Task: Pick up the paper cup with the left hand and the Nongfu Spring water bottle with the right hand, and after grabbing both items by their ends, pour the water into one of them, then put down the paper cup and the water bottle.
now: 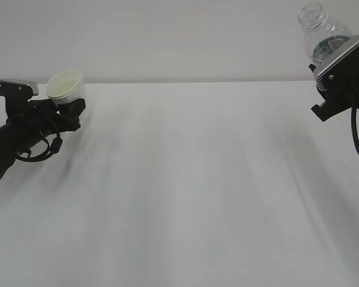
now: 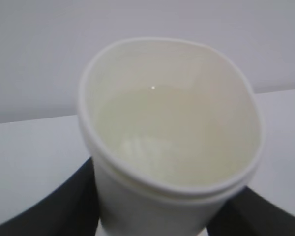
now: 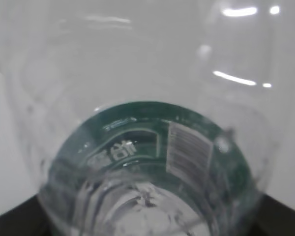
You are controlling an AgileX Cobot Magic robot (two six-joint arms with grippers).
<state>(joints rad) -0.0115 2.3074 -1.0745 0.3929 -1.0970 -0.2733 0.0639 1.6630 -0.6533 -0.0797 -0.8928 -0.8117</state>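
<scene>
Left pincer (image 1: 69,107) grips paper cup (image 1: 66,87), clear water (image 2: 172,132) inside; right pincer (image 1: 329,66) grips bottle (image 1: 321,31).

The left hand (image 1: 69,107) reaches in from the 9 o'clock edge of the exterior view, its arm lying low and pointing toward 2 o'clock, jaws closed around the base of the cup (image 1: 66,88), which it holds raised and tilted. The right hand (image 1: 335,63) sits high at 2 o'clock, its grey plate slanted and cable hanging toward 5 o'clock, jaws gripping the lower part of the bottle (image 1: 321,33), whose open neck leans toward 11 o'clock.
</scene>
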